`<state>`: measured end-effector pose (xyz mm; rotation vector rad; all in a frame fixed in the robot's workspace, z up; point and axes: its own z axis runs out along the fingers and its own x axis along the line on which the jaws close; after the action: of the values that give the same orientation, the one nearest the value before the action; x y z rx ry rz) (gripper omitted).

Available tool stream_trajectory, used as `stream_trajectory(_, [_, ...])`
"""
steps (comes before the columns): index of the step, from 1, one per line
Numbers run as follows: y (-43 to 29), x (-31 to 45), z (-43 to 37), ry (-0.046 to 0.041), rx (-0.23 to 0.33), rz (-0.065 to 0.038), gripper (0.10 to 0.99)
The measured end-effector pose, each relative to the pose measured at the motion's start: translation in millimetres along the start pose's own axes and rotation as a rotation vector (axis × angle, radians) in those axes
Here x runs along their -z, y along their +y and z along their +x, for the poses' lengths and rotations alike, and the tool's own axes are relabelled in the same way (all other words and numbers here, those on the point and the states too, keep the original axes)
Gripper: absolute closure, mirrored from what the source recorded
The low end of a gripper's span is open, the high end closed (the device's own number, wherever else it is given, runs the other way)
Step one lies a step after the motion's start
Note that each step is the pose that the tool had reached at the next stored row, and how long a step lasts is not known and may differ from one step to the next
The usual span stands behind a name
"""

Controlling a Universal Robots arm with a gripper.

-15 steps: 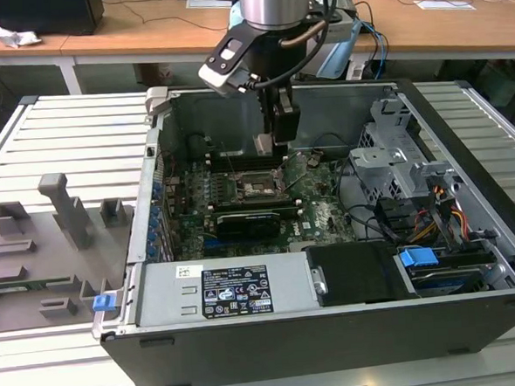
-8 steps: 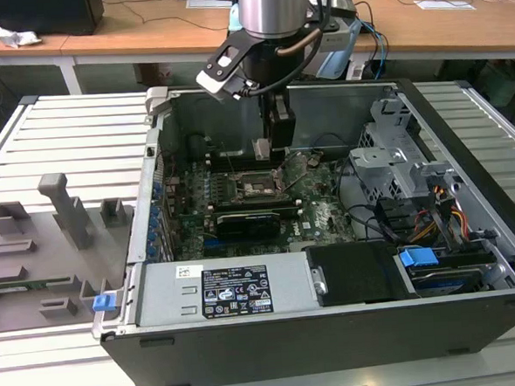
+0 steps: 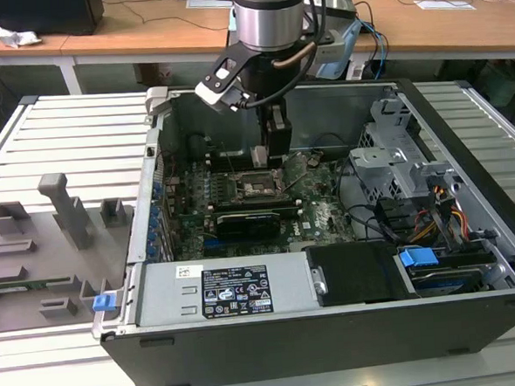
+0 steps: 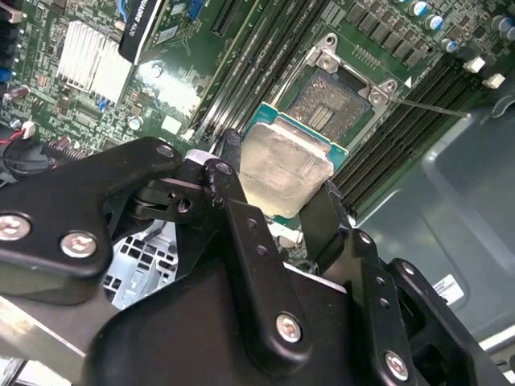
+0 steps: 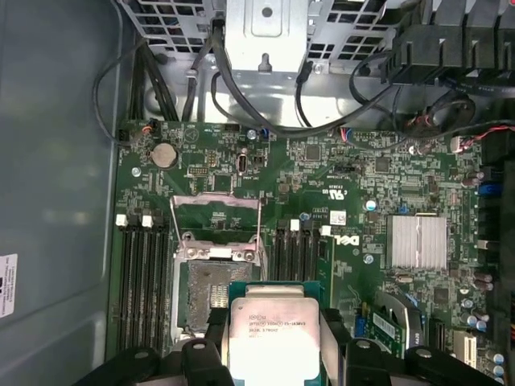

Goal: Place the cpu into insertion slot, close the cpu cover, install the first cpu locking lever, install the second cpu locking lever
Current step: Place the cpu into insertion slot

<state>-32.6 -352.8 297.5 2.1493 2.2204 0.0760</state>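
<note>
- The gripper (image 4: pixel 282 183) has its two fingers squeezed onto the cpu (image 4: pixel 282 157). One finger presses each of two opposite sides.
- In the first wrist view you can see the cpu (image 5: pixel 273 342) between the fingers. Its shiny silver top faces up and its green edge pokes out past the fingertips.
- The cpu is in the gripper's hold, not in the insertion slot (image 5: pixel 211 285). The slot looks bare, with its dark, dotted floor in plain sight.
- The thing that matters most is where the slot is from the gripper. It lies out past the fingertips and lower down.
- The slot is also a bit off to one side, toward this finger (image 5: pixel 213 326). So I think the cpu is not yet straight over it.
- The cpu's sides run about the same way as the slot's sides, so I think the cpu needs little or no turning.
- How high the cpu sits above the board is hard to tell. I think there is a gap.
- The cpu cover (image 5: pixel 216 197) is flipped open. It stands at the far end of the slot from the gripper, out of the way.
- In the exterior view the gripper (image 3: pixel 272 150) hangs down inside the open computer case (image 3: pixel 464 145). The slot (image 3: pixel 255 186) is close below it.
</note>
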Motion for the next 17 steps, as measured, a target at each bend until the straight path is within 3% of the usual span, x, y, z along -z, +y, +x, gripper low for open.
stream_trajectory(7, [-2.3, -9.7, 0.4, 0.0, 0.0, 0.0, 0.549])
stream_trajectory(17, [-3.6, -15.7, 0.5, -0.0007, 0.0, 0.0, 0.549])
